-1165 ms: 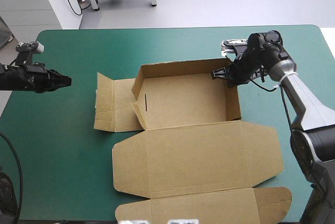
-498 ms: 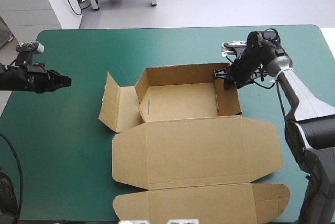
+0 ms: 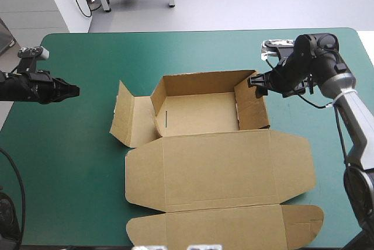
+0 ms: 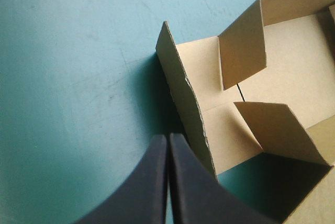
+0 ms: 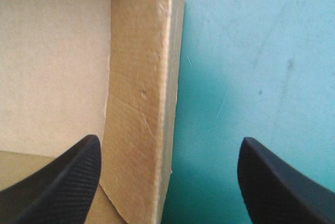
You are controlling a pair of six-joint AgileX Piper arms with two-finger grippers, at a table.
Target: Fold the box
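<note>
I judge the brown cut-board box (image 3: 198,113) half formed: 3 o'clock wall up, 9 o'clock flap untucked, lid flat. The black-finned right gripper (image 5: 167,143) straddles that wall, fingers apart; the left gripper (image 4: 167,139) is closed, empty

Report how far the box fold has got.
Done: the box's far wall and right wall stand upright. In hand: the right gripper, open, straddles the right wall, while the left gripper, shut, hovers off to the box's left. Left to do: the left flap splays outward untucked, and the lid lies flat.
</note>
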